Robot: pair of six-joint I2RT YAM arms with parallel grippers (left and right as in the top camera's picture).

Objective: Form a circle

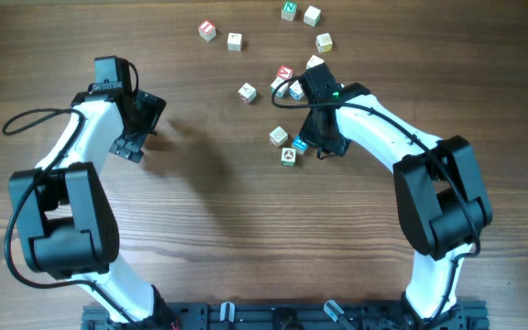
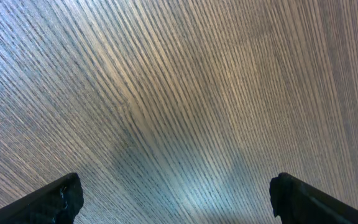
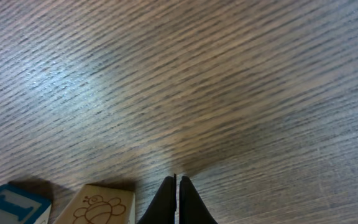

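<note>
Fingers (image 3: 165,206) of the right gripper (image 1: 324,147) are pressed flat together with nothing between them, their tips low over the table (image 1: 246,229). The left gripper (image 1: 143,126) stands spread wide and empty, one finger (image 2: 58,202) at each lower corner of its wrist view and bare wood grain between.

The right arm reaches in from the near right edge, elbow raised, forearm angled toward the table's middle, its wrist bent so the gripper points nearly straight down. The left arm rises from the near left, folds at the elbow and hangs its gripper over the left half.

The wooden cubes (image 1: 247,92) lie loose in the middle and far middle of the table, in no ring: a scattered row along the far edge, a tight knot beside the right wrist, and three near the right fingertips. A bee cube (image 3: 98,208) and a blue-lettered cube (image 3: 11,208) sit just beside those closed fingers. The near half of the table is open wood
</note>
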